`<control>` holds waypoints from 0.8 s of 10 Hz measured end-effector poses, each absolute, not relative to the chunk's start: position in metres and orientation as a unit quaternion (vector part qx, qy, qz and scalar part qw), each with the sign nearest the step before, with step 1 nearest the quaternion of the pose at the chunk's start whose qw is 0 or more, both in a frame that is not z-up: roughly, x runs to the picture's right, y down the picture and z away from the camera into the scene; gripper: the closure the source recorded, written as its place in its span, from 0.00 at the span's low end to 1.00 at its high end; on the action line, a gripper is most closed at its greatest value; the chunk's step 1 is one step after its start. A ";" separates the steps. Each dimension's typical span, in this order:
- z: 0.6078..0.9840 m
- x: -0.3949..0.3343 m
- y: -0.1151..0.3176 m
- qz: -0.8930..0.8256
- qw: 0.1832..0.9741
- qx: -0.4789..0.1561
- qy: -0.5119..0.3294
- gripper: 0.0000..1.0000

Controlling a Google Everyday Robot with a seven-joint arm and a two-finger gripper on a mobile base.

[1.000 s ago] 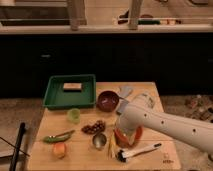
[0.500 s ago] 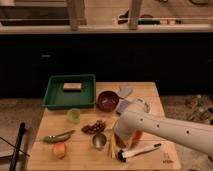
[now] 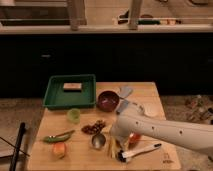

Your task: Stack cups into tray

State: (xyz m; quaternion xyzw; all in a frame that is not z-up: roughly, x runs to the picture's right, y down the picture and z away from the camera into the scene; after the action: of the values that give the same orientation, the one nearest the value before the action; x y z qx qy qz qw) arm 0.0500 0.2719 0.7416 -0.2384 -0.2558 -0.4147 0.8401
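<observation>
Now low over the front of the table [image 3: 80, 156] with the gripper [image 3: 120, 136]; cannot tell if open or holding anything. Just left of it, the metal cup [image 3: 98, 141]; farther up-left, the green cup [image 3: 73, 115], then the tray [image 3: 56, 97].

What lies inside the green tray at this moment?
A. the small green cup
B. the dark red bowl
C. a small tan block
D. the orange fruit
C: a small tan block is the one thing lying in the green tray. The green cup stands on the table in front of the tray, and the gripper is low over the table beside the metal cup.
</observation>
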 end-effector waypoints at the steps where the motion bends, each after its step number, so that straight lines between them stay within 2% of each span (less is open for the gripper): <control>1: 0.738 0.053 0.270 -0.415 0.842 -0.231 -0.255 0.20; 3: 0.723 0.056 0.256 -0.412 0.850 -0.212 -0.252 0.20; 8: 0.717 0.040 0.248 -0.448 0.833 -0.181 -0.269 0.20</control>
State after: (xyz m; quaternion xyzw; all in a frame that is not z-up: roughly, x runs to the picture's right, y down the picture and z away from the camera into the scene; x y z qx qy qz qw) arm 0.0399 0.2484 0.7168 -0.1812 -0.2686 -0.4478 0.8333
